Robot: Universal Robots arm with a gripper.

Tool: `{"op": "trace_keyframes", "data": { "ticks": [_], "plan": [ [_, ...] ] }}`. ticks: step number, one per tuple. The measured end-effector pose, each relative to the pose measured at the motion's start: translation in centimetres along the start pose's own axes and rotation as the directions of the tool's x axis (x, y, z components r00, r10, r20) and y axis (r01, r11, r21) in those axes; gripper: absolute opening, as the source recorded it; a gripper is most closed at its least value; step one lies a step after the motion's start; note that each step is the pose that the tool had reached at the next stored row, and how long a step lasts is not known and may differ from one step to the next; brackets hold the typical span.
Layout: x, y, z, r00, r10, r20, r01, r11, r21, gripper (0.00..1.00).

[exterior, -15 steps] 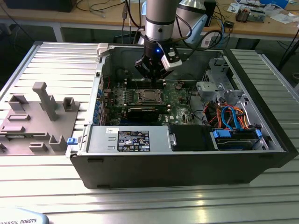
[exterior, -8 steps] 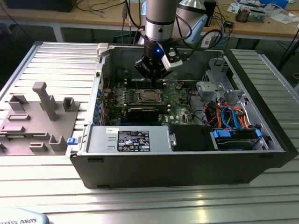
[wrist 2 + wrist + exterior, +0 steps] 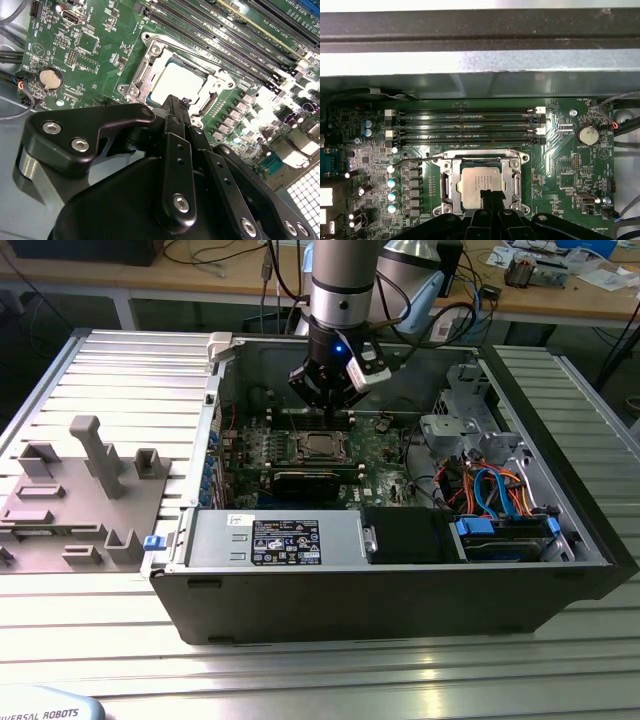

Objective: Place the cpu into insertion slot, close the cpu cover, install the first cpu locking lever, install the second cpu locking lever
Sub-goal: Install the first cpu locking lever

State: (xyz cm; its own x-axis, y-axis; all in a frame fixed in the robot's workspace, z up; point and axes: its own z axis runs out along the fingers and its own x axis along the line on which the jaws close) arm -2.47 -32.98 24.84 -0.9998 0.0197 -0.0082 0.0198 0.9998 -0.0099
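The cpu (image 3: 481, 180) lies flat in the insertion slot (image 3: 523, 158) of the green board, its silver-grey top showing. The cpu cover (image 3: 448, 176) lies down around it as a silvery frame. A thin wire lever (image 3: 415, 159) sticks out from the socket's corner over the capacitors. My gripper (image 3: 491, 194) hangs just above the socket with its black fingers pressed together and nothing between them; its tip reaches over the chip's edge. In the second wrist view the gripper (image 3: 173, 102) overlaps the cpu (image 3: 175, 80) and the cover (image 3: 136, 76). In the exterior view the gripper (image 3: 336, 410) stands over the socket (image 3: 318, 446).
Long memory slots (image 3: 470, 127) lie beside the socket toward the case wall (image 3: 480, 60). A coin battery (image 3: 587, 134) sits on the board. In the exterior view a power supply (image 3: 280, 540) and a drive bay with blue cables (image 3: 500, 505) line the case, and a grey fixture (image 3: 90, 490) stands on the left.
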Motion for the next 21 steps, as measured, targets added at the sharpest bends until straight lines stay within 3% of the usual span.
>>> {"op": "trace_keyframes", "data": {
  "ticks": [21],
  "plan": [
    [0.00, -0.01, 0.00, 0.9996, -0.029, 0.0003, 0.029, 0.9996, -0.0004, 0.11]
  ]
}}
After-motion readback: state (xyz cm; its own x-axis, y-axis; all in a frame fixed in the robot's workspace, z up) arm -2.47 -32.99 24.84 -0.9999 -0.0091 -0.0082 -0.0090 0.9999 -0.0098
